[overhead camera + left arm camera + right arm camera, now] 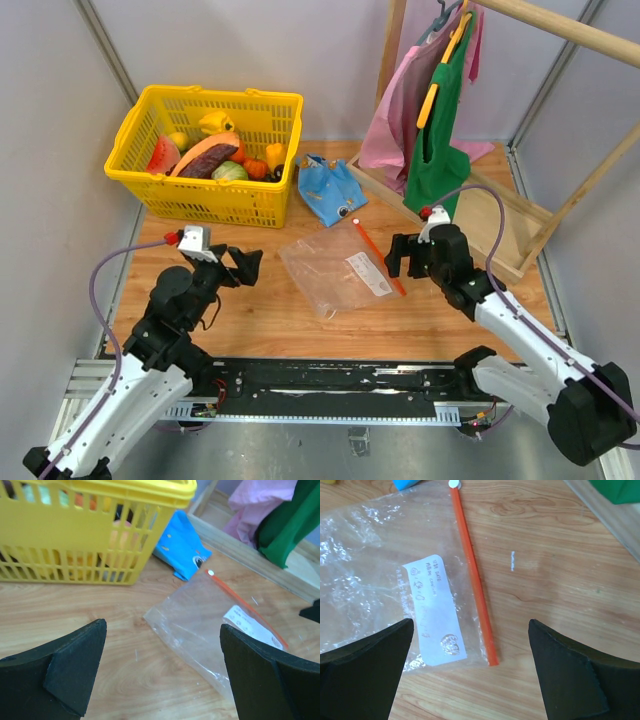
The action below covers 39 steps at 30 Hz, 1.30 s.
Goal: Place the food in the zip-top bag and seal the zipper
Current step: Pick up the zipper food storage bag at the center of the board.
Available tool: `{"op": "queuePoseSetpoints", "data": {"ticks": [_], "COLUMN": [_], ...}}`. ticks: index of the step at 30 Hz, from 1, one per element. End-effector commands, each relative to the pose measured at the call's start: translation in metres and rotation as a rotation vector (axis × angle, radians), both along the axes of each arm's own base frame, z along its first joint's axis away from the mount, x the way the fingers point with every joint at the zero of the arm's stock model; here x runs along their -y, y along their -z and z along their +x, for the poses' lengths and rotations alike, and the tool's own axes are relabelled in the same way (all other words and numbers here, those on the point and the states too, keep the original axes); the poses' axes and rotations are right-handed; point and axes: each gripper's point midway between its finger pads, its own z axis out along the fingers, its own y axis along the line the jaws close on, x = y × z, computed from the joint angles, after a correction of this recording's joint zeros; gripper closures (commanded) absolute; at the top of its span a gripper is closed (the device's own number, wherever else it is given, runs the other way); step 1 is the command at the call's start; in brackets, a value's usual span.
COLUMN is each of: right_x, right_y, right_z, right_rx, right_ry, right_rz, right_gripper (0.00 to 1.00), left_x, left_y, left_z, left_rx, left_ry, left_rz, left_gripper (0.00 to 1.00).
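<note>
Nearest, the left gripper (245, 265) hovered over bare wood left of the zip-top bag (335, 268), fingers spread wide and holding nothing. Across from it, the right gripper (400, 255) hung just right of the bag, its fingers equally far apart and empty; in the right wrist view they straddled the near end of the zipper (472, 575) from above.

The bag lay flat on the table (300, 320) between the two grippers. Its zipper edge was turned toward the right arm. The strip's long axis ran diagonally from near-right to far-left, with a small white tab (453, 483) at the far end. The white label (432, 605) sat just inside the strip.

Beyond the bag lay a blue pouch (330, 188). Farther left stood the yellow basket (220, 205), with the dark red slice (205, 158) among other toy fruits inside.
</note>
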Motion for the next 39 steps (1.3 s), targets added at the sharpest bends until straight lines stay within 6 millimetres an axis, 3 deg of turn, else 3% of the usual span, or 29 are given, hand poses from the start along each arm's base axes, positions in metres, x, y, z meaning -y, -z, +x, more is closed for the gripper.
{"op": "queuePoseSetpoints", "data": {"ticks": [1,8,13,22,28,39], "right_x": [-0.016,-0.027,-0.040,-0.044,-0.057,-0.077], "right_y": [0.006,0.032,0.052,0.078,0.073,0.046], "right_z": [0.008,0.015,0.025,0.040,0.038,0.034], "right_rx": [-0.036,-0.179,-0.254,-0.315,-0.335,-0.313], "right_ry": [-0.044,-0.109,-0.153,-0.150,-0.215,-0.314], "right_rz": [0.147,0.256,0.326,0.348,0.415,0.547], "right_gripper": [0.02,0.00,0.06,0.09,0.18,0.34], "left_x": [0.022,0.053,0.072,0.088,0.096,0.102], "left_y": [-0.005,0.029,0.049,0.082,0.105,0.139], "left_z": [0.001,0.004,0.007,0.017,0.020,0.020], "left_rx": [-0.045,-0.223,-0.333,-0.469,-0.543,-0.635], "left_ry": [0.087,0.183,0.235,0.240,0.251,0.270], "left_rz": [-0.059,-0.106,-0.138,-0.153,-0.140,-0.101], "left_gripper": [0.01,0.03,0.06,0.09,0.13,0.24]}}
